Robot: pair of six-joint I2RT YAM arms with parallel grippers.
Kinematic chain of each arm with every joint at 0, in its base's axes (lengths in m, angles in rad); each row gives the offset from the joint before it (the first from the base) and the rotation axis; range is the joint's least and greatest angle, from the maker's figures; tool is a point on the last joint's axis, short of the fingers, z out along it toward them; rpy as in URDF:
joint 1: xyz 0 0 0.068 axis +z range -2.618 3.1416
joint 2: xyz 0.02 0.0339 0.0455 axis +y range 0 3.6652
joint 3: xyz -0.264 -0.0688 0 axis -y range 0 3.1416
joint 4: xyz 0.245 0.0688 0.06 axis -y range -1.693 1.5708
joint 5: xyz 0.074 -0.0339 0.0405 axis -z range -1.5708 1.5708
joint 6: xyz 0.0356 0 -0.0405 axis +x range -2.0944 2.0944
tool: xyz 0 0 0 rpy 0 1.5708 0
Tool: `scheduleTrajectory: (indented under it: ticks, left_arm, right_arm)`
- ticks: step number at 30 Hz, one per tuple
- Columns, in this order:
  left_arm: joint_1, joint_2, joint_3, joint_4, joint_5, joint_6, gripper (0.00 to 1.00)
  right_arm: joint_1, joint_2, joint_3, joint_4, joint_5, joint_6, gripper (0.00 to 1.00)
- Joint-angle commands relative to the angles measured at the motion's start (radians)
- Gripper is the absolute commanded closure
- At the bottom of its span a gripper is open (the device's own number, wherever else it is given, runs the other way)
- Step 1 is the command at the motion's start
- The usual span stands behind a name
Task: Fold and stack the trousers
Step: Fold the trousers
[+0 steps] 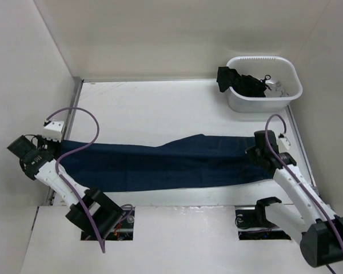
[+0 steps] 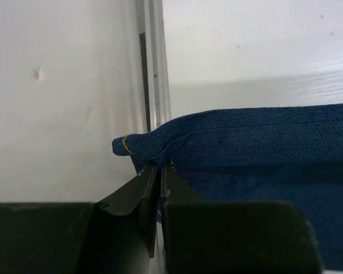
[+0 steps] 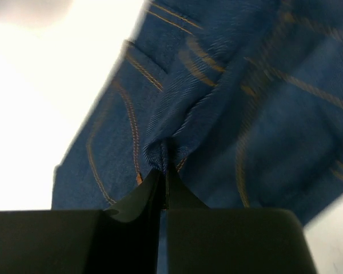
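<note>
trousers (image 1: 160, 162) tight in left gripper (image 2: 161, 166) and right gripper (image 3: 164, 169); black garment (image 1: 243, 84) in bin (image 1: 257, 104) beyond

White plastic basket (image 1: 257, 104) sits in the far right corner of the surface (image 1: 160, 105), tucked close to the back and right walls. A black garment (image 1: 240, 83) is bundled up inside it, with one bit flopped over the left rim. There's some small stuff in the right half of the basket too, can't make out what.

The surface is plain white, boxed in by white walls (image 1: 160, 34). A metal rail (image 1: 76, 105) runs along the left edge where surface meets wall. The left wrist view shows that rail (image 2: 154, 68) up close, and the wall beside it has a little dent (image 2: 38, 73). The near white panel (image 1: 183, 240) has two cutouts with wiring inside.
</note>
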Motion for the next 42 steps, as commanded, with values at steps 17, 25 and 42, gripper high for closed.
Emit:
scheduleTrajectory:
  ticks: [17,25,42]
  left_arm:
    - [0.208,-0.088,-0.139,-0.115,0.034,0.315,1.00]
    - [0.204,-0.059,-0.121,-0.100,0.045,0.283,1.00]
    - [-0.101,0.112,0.051,0.132,-0.019,0.064,0.99]
  right_arm:
    - [0.039,-0.243,-0.084,-0.353,0.051,0.320,0.00]
    - [-0.061,0.061,-0.138,-0.148,-0.058,0.427,0.00]
    - [-0.246,0.264,-0.130,0.098,-0.109,0.499,1.00]
